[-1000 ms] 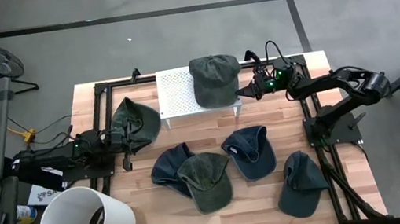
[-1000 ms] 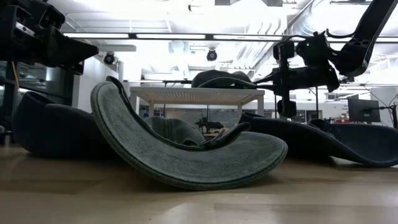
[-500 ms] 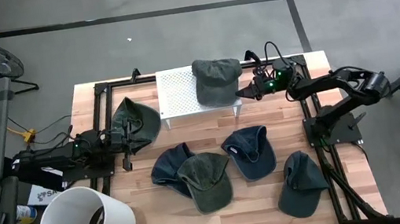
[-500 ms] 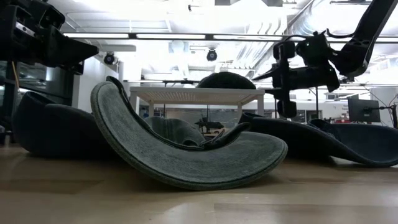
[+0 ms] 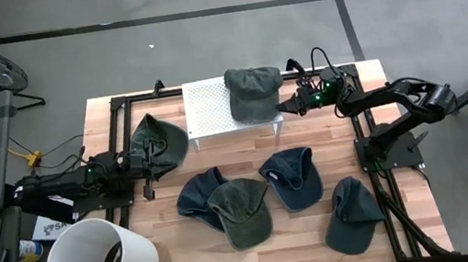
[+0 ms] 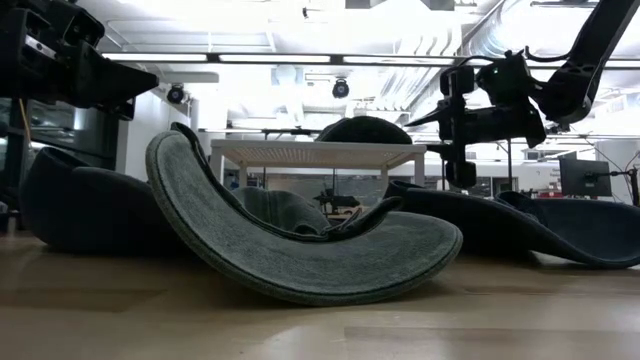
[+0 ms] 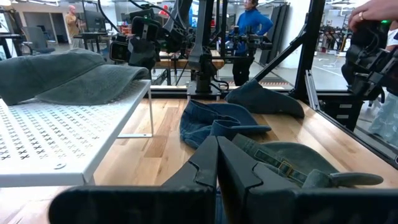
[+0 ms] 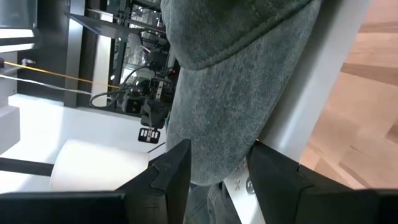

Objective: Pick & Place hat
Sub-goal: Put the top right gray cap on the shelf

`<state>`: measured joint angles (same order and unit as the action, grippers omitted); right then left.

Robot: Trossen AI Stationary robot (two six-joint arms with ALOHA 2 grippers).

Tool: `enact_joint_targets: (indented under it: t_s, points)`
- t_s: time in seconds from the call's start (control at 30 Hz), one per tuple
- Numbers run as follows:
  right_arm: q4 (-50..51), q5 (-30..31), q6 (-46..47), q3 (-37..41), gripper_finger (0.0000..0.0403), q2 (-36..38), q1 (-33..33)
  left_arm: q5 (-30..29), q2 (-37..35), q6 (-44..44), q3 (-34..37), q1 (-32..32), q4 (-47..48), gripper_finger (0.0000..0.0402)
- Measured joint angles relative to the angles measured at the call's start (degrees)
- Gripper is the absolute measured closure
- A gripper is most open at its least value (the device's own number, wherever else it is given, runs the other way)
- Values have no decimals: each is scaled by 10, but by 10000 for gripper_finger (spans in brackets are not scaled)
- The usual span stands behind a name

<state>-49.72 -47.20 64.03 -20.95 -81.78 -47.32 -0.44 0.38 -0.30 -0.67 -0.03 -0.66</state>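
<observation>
Since a second ago the green hat [image 5: 252, 92] has stayed on the white perforated stand [image 5: 212, 106] | right gripper [image 5: 284, 108] has let go, fingers apart at its brim | left gripper [image 5: 148, 162] closed beside another green cap [image 5: 158, 142]

Two dark jointed arms, green indicator lights

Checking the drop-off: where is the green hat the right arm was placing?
In the high view, the green hat lies on the white perforated shelf's right end, just left of the right gripper.
</observation>
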Motion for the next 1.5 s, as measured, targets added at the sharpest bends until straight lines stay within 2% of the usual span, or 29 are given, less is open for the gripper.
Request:
enact_joint_targets:
  t_s: [0.97,1.27,1.5]
  points:
    - [61,3,10,1,253,77,-1,0,0,0,0,0,0,396]
    - [112,-4,-10,0,253,82,-1,0,0,0,0,0,0,396]
    - [110,-17,-11,0,254,92,-3,0,0,0,0,0,0,396]
